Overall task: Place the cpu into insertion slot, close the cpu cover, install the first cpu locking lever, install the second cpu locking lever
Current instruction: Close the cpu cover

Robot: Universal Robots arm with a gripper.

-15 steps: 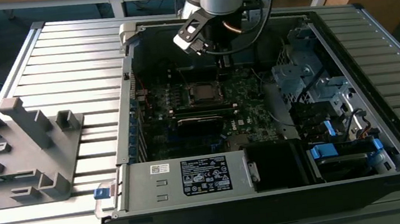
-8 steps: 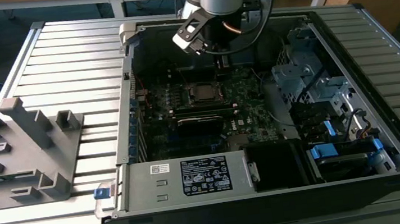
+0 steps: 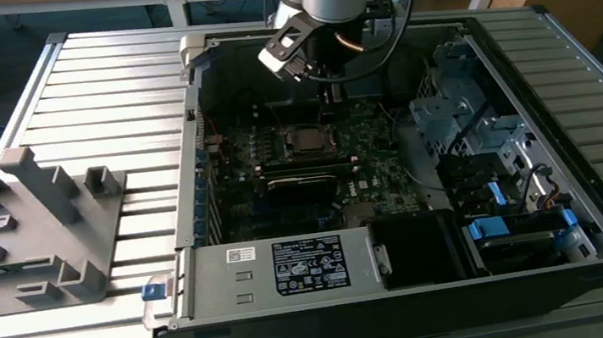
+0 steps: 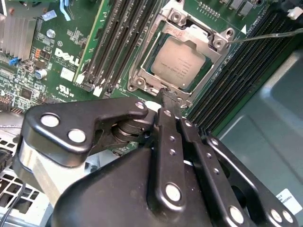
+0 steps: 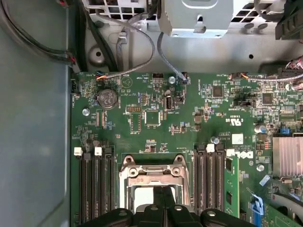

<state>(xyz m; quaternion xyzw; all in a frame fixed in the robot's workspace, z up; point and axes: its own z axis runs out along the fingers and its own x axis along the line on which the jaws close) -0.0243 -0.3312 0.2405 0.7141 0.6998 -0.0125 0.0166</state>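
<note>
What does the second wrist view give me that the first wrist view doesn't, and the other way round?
Second wrist view: the cpu's whole top, seated inside the cover's window, with the claw tip at the cover's edge.
First wrist view: the board beyond the cover, with a coin cell and cables running up to a grey bracket.
Both: the cover, the claw and the memory slots on either side of the cover.

1 cpu (image 4: 179, 61), 1 cpu cover (image 4: 199, 35), 1 power supply (image 3: 279, 267), 1 grey fixture (image 3: 30, 230)
</note>
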